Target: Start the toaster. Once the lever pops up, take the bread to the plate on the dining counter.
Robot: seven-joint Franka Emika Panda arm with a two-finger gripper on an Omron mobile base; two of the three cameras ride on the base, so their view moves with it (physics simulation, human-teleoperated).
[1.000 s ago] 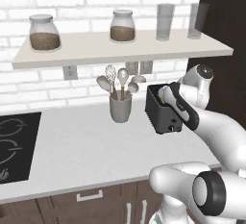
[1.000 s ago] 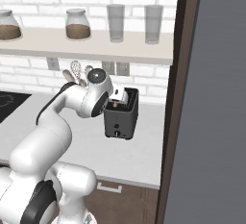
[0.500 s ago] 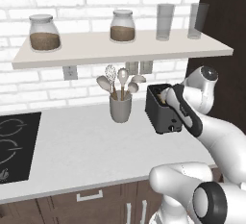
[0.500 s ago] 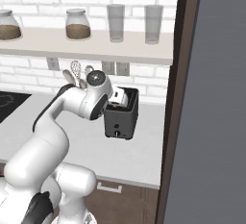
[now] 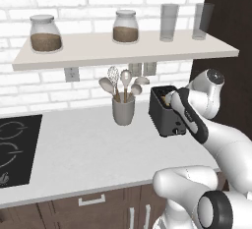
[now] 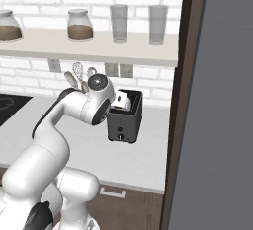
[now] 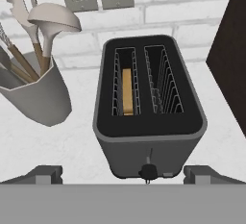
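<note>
On the left of the hand view stands the grey utensil cup (image 7: 36, 95) full of spoons and a ladle, close beside the small black boxy toaster (image 7: 149, 127), which sits on the white worktop (image 7: 43, 146) against the white brick wall (image 7: 192, 11); a dark cabinet side (image 7: 233, 50) rises just to its right. The thin tan-brown slice of bread (image 7: 127, 92) stands on edge in the toaster's left slot, sunk below the top, and the right slot is empty. The two-finger gripper (image 7: 123, 172) hovers above the toaster's near end with its jaws spread wide and nothing between them, one dark tip either side of the small black lever knob (image 7: 148, 171) low on the front face. The likeliest slip, as I judge it, is missing that knob: it is small, and with the fingers this far apart one could slide past it or press on the toaster body instead, shoving the light toaster along the worktop towards the cup. Coming down crooked could also catch the slot rim. The hand view best shows the bread in its slot and the lever between the fingertips. The left base view gives the wider setting instead: the wooden shelf (image 5: 123, 51) with jars and glasses above, and the black hob (image 5: 15, 149) far left. The right base view shows the toaster's front face (image 6: 123, 125) past the arm.
</note>
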